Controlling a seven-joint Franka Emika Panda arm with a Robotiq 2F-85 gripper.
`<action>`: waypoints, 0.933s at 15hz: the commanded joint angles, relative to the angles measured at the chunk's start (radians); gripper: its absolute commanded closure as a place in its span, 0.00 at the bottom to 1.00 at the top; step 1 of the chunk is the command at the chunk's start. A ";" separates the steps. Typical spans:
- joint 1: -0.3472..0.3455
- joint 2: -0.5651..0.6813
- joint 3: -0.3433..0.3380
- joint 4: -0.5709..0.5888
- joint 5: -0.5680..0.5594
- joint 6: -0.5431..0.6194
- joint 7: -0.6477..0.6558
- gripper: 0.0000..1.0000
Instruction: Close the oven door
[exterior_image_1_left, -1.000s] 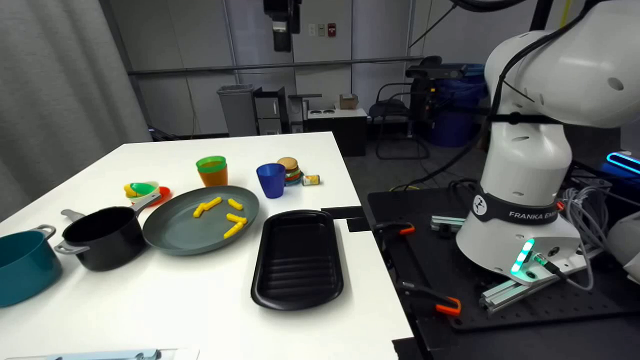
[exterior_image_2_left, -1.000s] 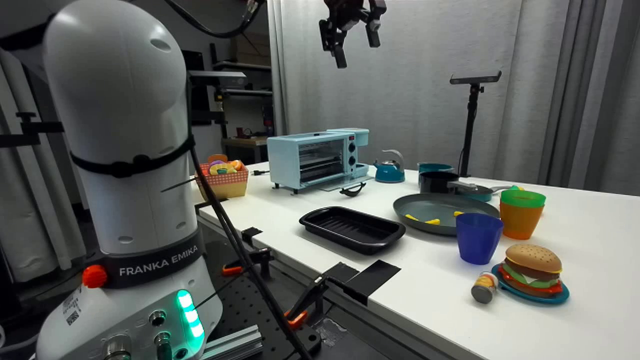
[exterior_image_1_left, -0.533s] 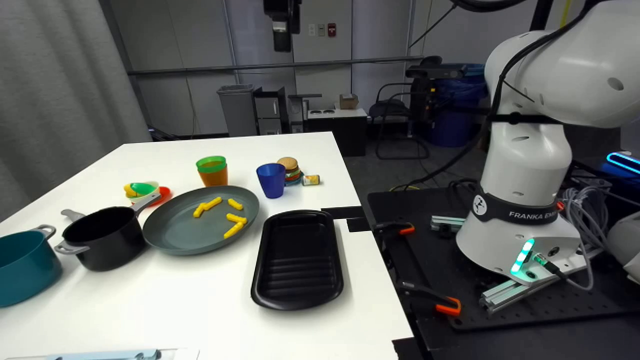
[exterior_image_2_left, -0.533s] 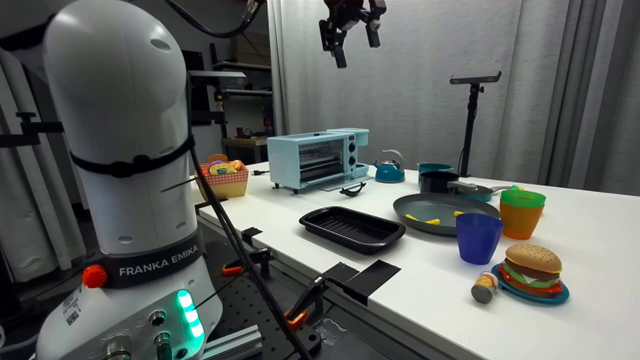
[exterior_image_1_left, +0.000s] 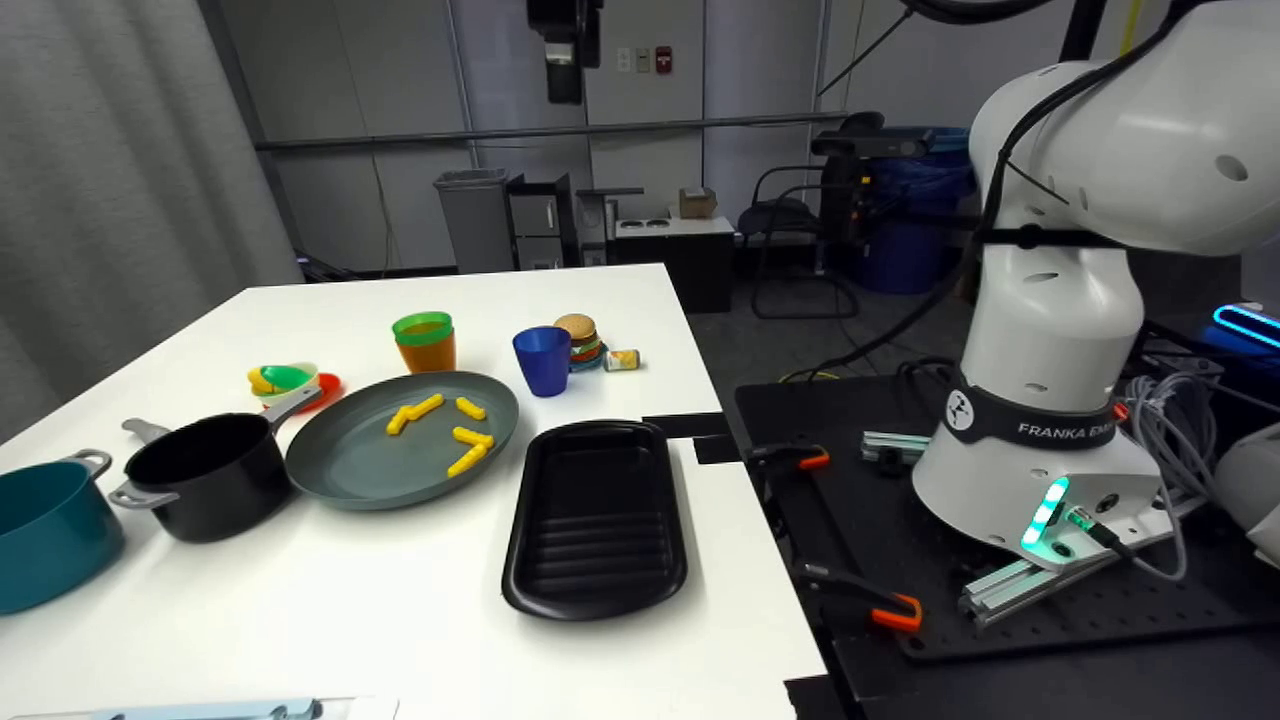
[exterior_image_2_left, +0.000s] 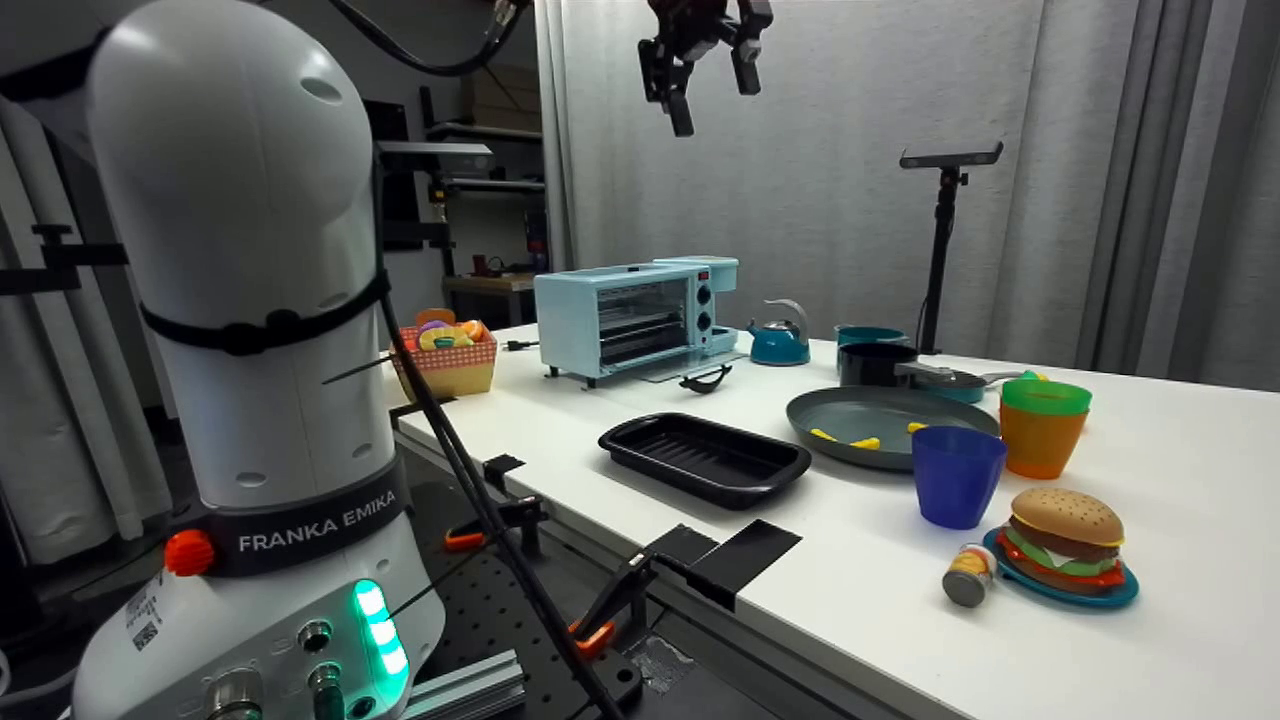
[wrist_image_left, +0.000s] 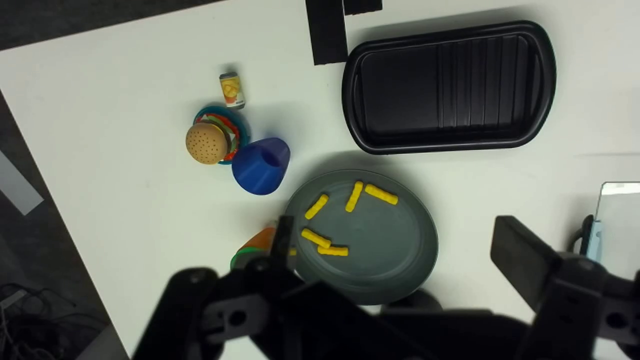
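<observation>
The light blue toaster oven (exterior_image_2_left: 570, 325) stands on the far part of the white table in an exterior view. Its glass door (exterior_image_2_left: 678, 366) is folded down flat in front of it, with the black handle (exterior_image_2_left: 706, 380) at the outer edge. The door (wrist_image_left: 620, 225) and handle (wrist_image_left: 581, 236) show at the right edge of the wrist view. A light blue strip of the door (exterior_image_1_left: 210, 711) shows at the bottom of an exterior view. My gripper (exterior_image_2_left: 715, 97) is open and empty, high above the table. In the wrist view my gripper (wrist_image_left: 395, 227) has its fingers wide apart above the grey pan.
A black baking tray (exterior_image_2_left: 705, 455), a grey pan (exterior_image_1_left: 370, 460) with yellow sticks, a blue cup (exterior_image_2_left: 958, 480), stacked cups (exterior_image_2_left: 1042, 430), a toy burger (exterior_image_2_left: 1065, 530) and a small can (exterior_image_2_left: 968, 575) stand on the table. A kettle (exterior_image_2_left: 780, 345), pots (exterior_image_1_left: 210, 480) and a basket (exterior_image_2_left: 450, 372) stand farther off.
</observation>
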 joint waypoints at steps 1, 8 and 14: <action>0.024 0.003 -0.019 0.002 0.000 -0.003 0.012 0.00; 0.056 0.152 0.053 0.171 0.043 -0.064 0.085 0.42; 0.108 0.404 0.154 0.436 0.041 -0.055 0.203 0.89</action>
